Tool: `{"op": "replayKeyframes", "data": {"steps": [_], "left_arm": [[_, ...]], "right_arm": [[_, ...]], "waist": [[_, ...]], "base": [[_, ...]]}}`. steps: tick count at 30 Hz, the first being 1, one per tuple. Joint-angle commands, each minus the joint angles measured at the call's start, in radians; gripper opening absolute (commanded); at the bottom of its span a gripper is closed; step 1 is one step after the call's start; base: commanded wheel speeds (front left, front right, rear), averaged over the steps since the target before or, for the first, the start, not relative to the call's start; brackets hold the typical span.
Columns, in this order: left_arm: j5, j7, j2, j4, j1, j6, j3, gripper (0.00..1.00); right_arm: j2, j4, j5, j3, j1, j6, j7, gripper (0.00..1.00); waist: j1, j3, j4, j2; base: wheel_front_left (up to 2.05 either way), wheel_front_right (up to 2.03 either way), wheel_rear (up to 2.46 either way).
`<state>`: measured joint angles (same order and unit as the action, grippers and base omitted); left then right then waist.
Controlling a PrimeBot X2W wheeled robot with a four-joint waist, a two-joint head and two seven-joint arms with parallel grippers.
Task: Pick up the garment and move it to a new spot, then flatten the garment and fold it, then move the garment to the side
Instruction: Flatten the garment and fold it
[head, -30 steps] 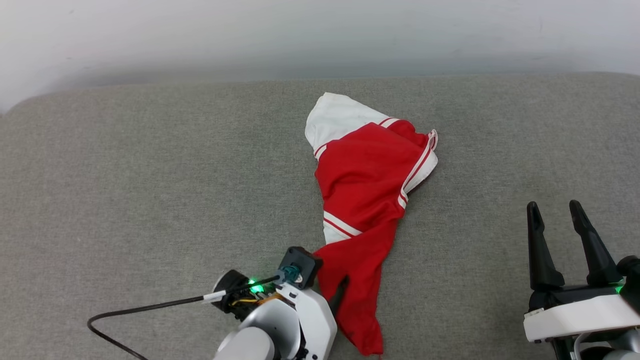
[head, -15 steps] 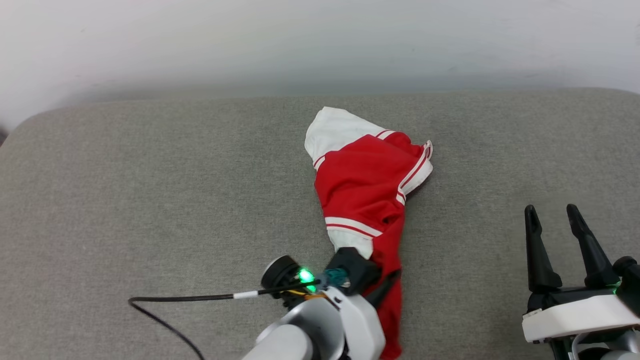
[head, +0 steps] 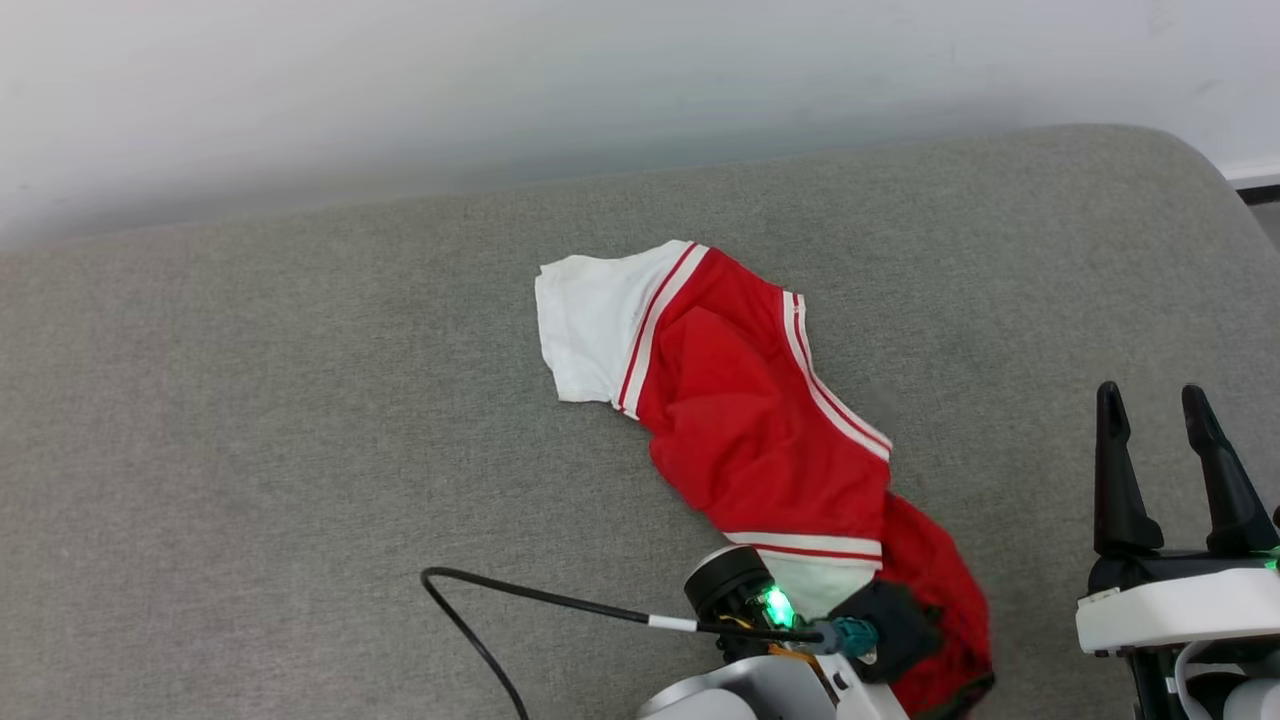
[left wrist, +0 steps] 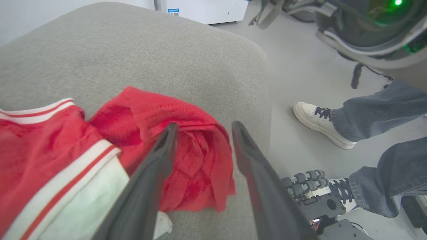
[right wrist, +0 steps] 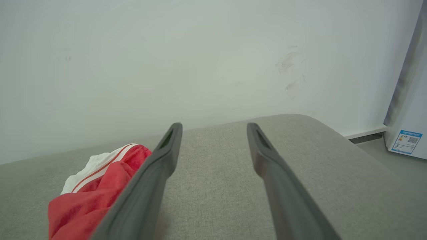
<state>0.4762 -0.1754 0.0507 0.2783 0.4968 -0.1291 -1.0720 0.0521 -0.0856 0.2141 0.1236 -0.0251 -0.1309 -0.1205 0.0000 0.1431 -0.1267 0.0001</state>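
Note:
The garment [head: 760,430], red with white sleeves and striped trim, lies crumpled in a diagonal band on the grey cushion [head: 250,420], white sleeve at its far left end. Its near red end bunches by the cushion's front edge under my left wrist. In the left wrist view my left gripper [left wrist: 203,128] is open, its fingers straddling that red bunch of the garment [left wrist: 200,166] without pinching it. My right gripper [head: 1150,395] stands open at the lower right, apart from the cloth; between its fingers [right wrist: 214,126] is bare cushion, with the garment [right wrist: 96,180] to its left.
A black cable [head: 520,600] loops over the cushion left of my left wrist. The cushion's rounded right corner [left wrist: 253,56] drops to the floor, where a person's feet in white sneakers [left wrist: 320,123] stand. A white wall [head: 600,80] runs behind; a white appliance [right wrist: 407,133] stands at right.
The head camera has swung. My left arm carried the garment's near end rightward, drawing it into a longer diagonal band, and its jaws, shut on the cloth half a second ago, have parted.

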Motion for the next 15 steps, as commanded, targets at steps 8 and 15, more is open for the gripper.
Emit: {"op": "replayKeyframes", "data": {"steps": [8,15], "left_arm": [[0.048,0.187,-0.001,0.047,0.064,0.049,0.043,1.0],[0.031,0.353,0.051,0.035,0.106,0.139,0.171,1.0]], "right_arm": [[-0.003,0.02,0.008,-0.001,0.01,0.0,-0.007,1.0],[-0.002,0.003,0.001,-0.006,0.025,0.0,0.025,1.0]], "waist": [[0.0,-0.025,0.065,-0.0001],[0.0,-0.073,0.14,-0.0001]], "base": [[0.0,0.0,0.0],[0.0,0.0,0.0]]}}
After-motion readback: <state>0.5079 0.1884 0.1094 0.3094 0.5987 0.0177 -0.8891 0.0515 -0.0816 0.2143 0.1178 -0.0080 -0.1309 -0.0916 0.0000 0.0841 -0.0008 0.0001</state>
